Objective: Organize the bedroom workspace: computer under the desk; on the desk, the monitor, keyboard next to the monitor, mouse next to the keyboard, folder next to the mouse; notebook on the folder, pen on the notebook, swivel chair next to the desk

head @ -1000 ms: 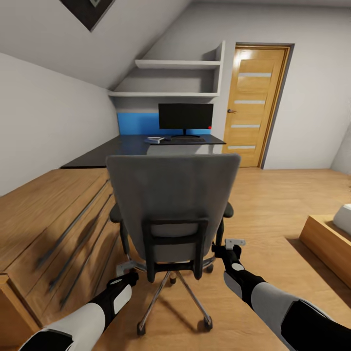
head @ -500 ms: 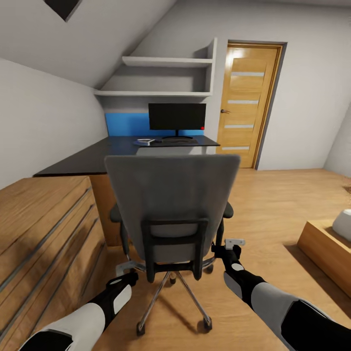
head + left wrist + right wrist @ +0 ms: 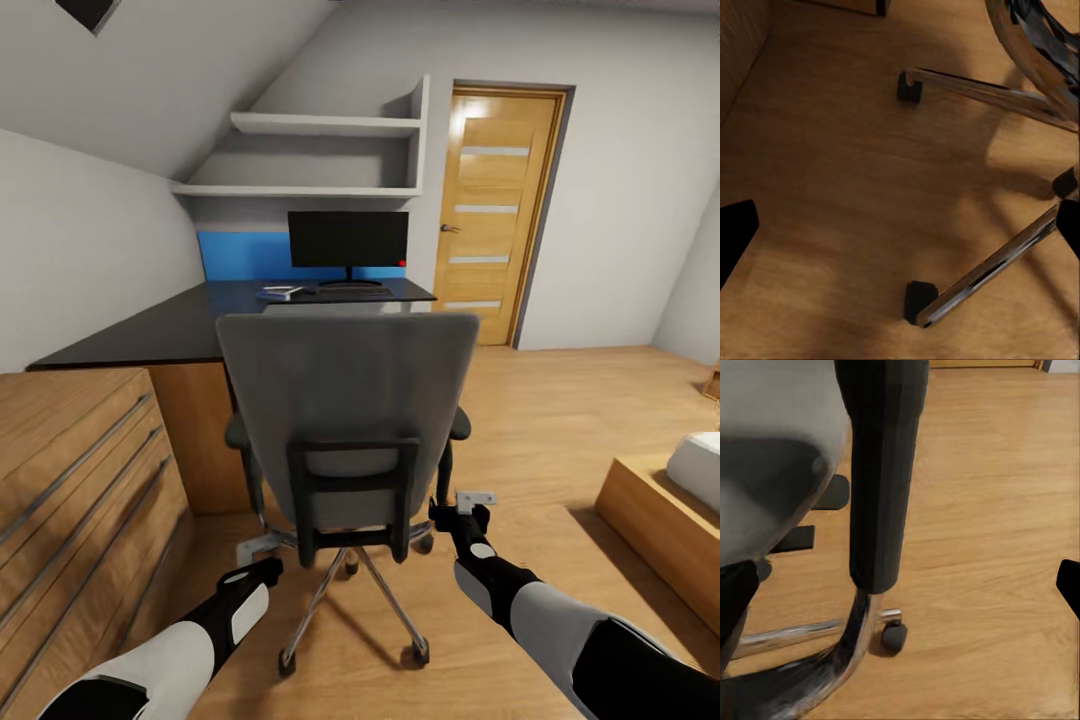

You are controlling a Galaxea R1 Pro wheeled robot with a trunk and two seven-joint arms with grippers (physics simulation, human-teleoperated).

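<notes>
Directly ahead: swivel chair [image 3: 345, 430], back toward robot, between robot and tabletop [image 3: 200, 320].
Nearer arm: right claw [image 3: 462, 508] just beside chair's right side; left claw [image 3: 255, 572] low by chrome base.
Claw state: both spread, holding nothing.
Push axis (est.): fwd toward monitor [image 3: 348, 240].

Left arm: white forearm, black wrist, reaching forward and low at the head view's lower left. Left black two-fingered pincer [image 3: 900, 229]: fingers [image 3: 735, 236] spread wide apart, nothing between. Right arm: white-and-black forearm, angled up and inward from lower right. Right black pincer [image 3: 904, 592]: fingers [image 3: 735, 600] likewise parted, empty.
</notes>
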